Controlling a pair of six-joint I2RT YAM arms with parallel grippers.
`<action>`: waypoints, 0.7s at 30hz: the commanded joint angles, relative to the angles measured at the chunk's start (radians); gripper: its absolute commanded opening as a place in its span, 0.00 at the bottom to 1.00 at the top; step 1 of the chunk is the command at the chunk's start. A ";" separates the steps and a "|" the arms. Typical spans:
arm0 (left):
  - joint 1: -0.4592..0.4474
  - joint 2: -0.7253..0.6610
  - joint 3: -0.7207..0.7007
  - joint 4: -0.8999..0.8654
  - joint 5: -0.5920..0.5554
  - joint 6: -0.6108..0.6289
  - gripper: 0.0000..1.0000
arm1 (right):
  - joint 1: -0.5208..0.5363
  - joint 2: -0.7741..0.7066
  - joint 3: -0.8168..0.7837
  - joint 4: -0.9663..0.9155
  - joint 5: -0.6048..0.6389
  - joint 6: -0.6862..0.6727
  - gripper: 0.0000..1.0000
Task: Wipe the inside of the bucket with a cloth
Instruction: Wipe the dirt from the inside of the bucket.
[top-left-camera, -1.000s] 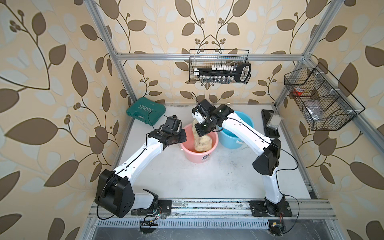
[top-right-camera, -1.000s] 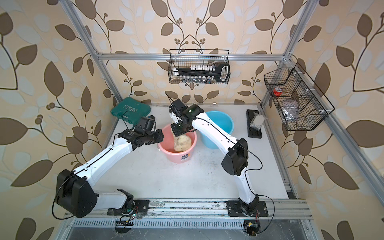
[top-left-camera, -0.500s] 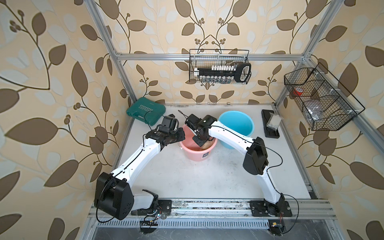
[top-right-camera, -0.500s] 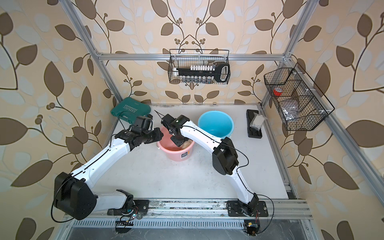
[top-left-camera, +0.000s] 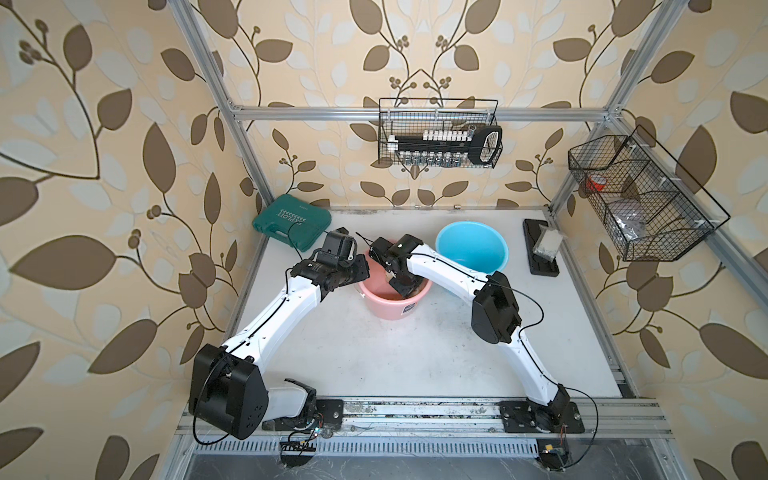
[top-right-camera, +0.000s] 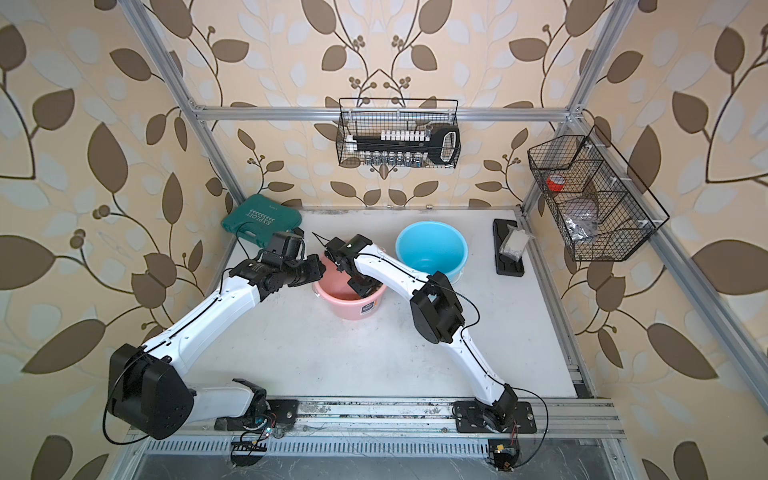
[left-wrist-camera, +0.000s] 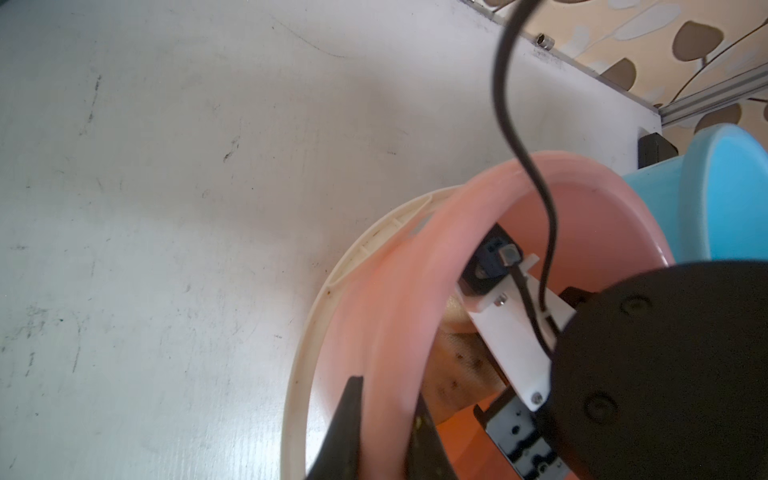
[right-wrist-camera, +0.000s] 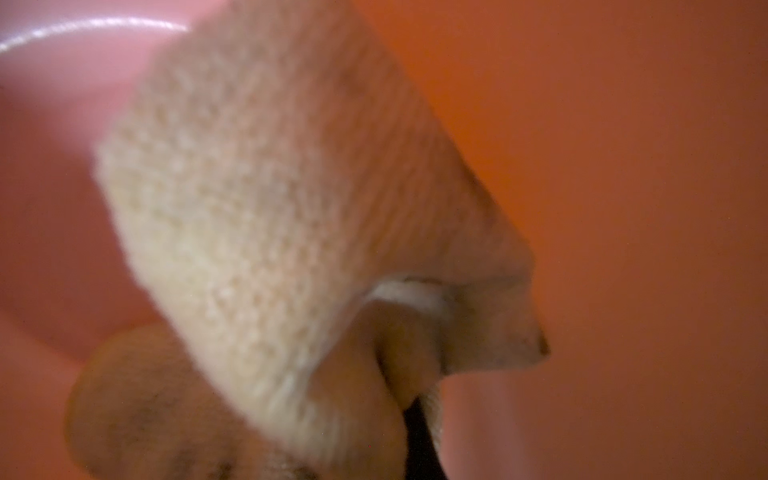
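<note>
Left end effector (left-wrist-camera: 386, 428): I see it clamped on pink bucket (top-left-camera: 390, 307) rim.
Right end effector (top-left-camera: 402, 286): inside bucket — pinching cloth (right-wrist-camera: 266, 232).

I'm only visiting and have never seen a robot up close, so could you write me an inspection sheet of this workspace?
Surface: white tabletop, scuffed with dark marks.
Job's things: pink bucket; pale-yellow cloth with dark specks, inside it.
Clutter: blue bucket beside the pink one; green tool case in the back corner; black tray holding a clear bag.
Hands: left hand shut on the pink bucket's rim; right hand down inside the bucket, shut on the cloth.
Cables: black cable arcs above the pink bucket; no snag seen.
Surroundings: wire tool basket on the back wall; divided wire basket on the side wall; leaf-patterned wallpaper.
</note>
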 joint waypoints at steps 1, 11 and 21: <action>0.001 -0.038 -0.011 0.011 0.032 -0.001 0.00 | -0.041 0.084 -0.044 -0.016 -0.059 0.058 0.00; 0.001 -0.031 -0.012 0.006 0.038 0.017 0.00 | -0.005 0.205 -0.012 -0.002 -0.546 0.054 0.00; -0.003 -0.077 -0.120 0.176 0.033 0.068 0.00 | 0.004 0.059 -0.053 0.117 -1.010 0.065 0.00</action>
